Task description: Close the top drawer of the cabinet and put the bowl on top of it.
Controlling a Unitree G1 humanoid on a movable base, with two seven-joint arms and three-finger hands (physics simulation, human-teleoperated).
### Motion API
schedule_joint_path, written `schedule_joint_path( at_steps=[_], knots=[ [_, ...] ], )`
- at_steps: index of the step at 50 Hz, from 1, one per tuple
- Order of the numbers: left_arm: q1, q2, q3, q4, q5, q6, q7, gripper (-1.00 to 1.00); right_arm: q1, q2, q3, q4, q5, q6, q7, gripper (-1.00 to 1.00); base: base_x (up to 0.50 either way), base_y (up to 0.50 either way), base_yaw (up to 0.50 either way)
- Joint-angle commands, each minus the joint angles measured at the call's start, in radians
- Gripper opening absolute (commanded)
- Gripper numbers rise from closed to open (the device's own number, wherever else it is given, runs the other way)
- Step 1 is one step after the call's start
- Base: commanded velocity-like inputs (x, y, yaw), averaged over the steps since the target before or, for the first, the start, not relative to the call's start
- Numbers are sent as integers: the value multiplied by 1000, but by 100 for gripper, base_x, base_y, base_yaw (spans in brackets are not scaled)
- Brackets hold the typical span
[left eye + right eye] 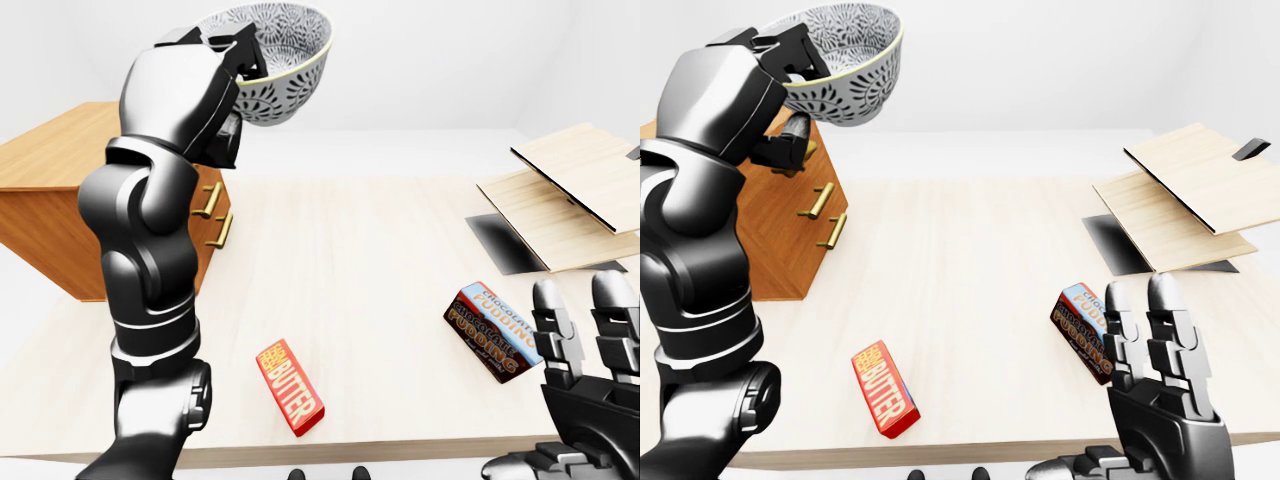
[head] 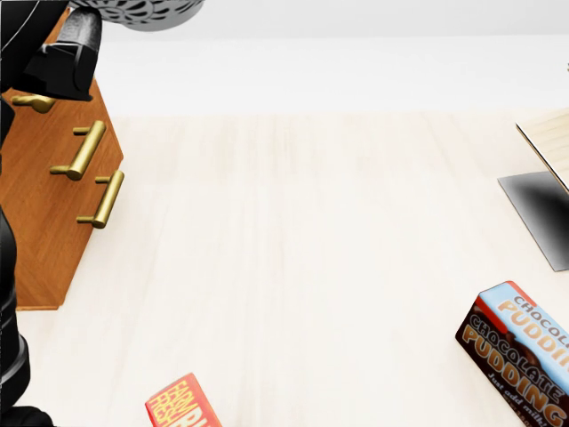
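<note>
A patterned grey-and-white bowl (image 1: 280, 55) hangs in the air above the right end of the wooden cabinet (image 1: 50, 185), tilted slightly. My left hand (image 1: 238, 52) is shut on the bowl's left rim. In the head view only the bowl's underside (image 2: 142, 11) shows at the top left, over the cabinet front (image 2: 44, 222). The drawer fronts with brass handles (image 2: 82, 149) look flush, and the top one is partly hidden by my hand. At the bottom right my right hand (image 1: 1150, 325) stands open with fingers upright and holds nothing.
A red butter box (image 1: 290, 388) lies near the table's lower edge. A chocolate pudding box (image 1: 495, 330) sits just left of my right hand. Stacked light wooden boards (image 1: 565, 190) overhang a dark plate at the right.
</note>
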Motion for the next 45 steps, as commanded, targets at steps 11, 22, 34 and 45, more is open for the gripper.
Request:
schedule_joint_path(
  at_steps=[11,22,34,45],
  knots=[
    [-18,166,73,164,-210,0,164,-100,11,0,30,13,-15,0,0,100,0,0,0],
    [8,233,91,222,-267,0,223,-100,9,0,49,9,-21,0,0,100,0,0,0],
    [50,292,136,237,-302,0,239,-100,33,0,70,13,-16,0,0,100,0,0,0],
    [108,333,176,260,-365,0,288,-100,33,0,69,13,-15,0,0,100,0,0,0]
  ],
)
